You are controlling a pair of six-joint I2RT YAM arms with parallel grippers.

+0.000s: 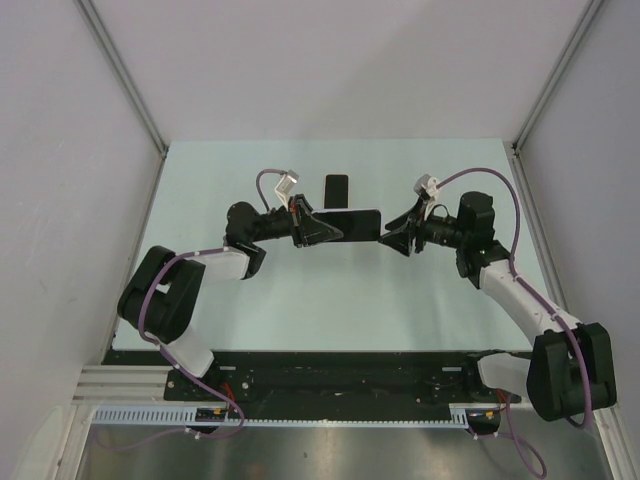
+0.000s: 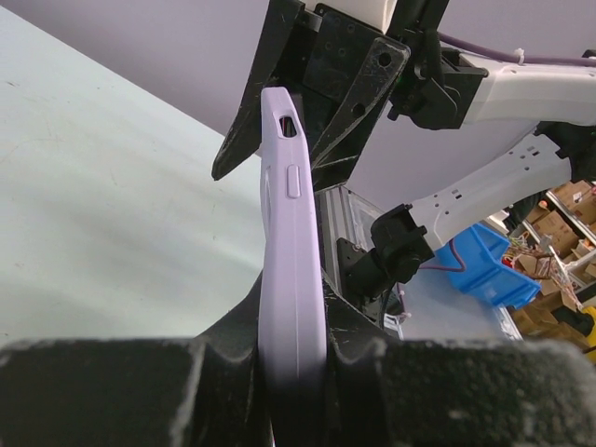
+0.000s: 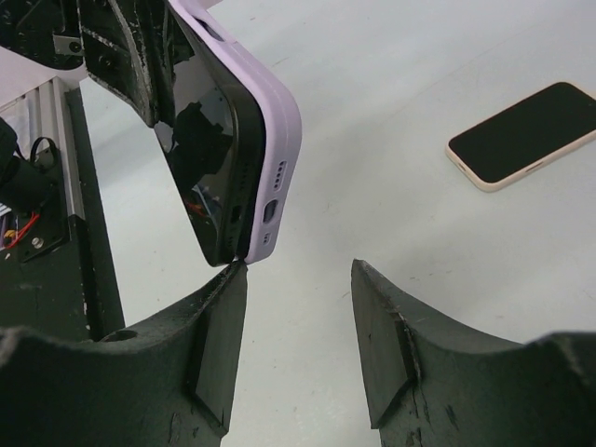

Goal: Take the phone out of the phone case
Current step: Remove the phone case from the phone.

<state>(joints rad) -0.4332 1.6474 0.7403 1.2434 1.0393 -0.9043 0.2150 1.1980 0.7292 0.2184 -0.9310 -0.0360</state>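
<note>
A lilac phone case [image 2: 293, 270] with a dark phone [image 3: 200, 140] in it is held above the table, between the two arms [image 1: 350, 222]. My left gripper [image 2: 293, 328] is shut on one end of the case, a finger on each flat side. My right gripper [image 3: 298, 279] is open at the other end. Its left fingertip [image 3: 233, 279] touches the bottom corner, right at the seam where the phone meets the case [image 3: 275, 140]. The right fingertip [image 3: 372, 289] stands clear of it, over bare table.
A second phone in a pale case [image 3: 521, 135] lies screen-up on the pale green table [image 1: 250, 290], behind the held one [image 1: 336, 190]. Grey walls enclose the table on three sides. The arm bases and a black rail [image 1: 330, 375] run along the near edge.
</note>
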